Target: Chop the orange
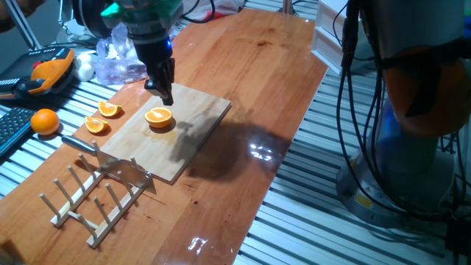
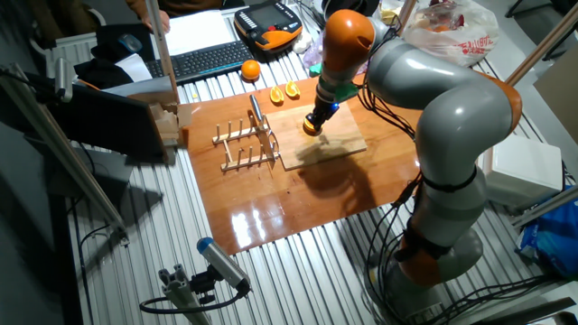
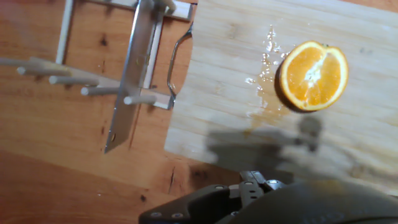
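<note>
The orange (image 1: 159,116) is a half with its cut face up, resting on the wooden cutting board (image 1: 195,129). In the hand view the orange (image 3: 313,74) lies at the upper right with juice wet on the board beside it. My gripper (image 1: 165,94) hangs just above and behind the orange, its fingers drawn together into one narrow tip with nothing in them. From the other fixed view the gripper (image 2: 315,120) sits right over the orange (image 2: 311,129). A knife (image 1: 103,153) rests across the wooden rack (image 1: 96,199).
A whole orange (image 1: 45,120) lies on the slatted surface and two thin wedges (image 1: 109,110) (image 1: 96,125) lie on the wooden tabletop left of the board. A plastic bag (image 1: 118,55) and an orange pendant (image 1: 45,72) are at the back left. The knife blade (image 3: 129,81) crosses the rack pegs (image 3: 74,81).
</note>
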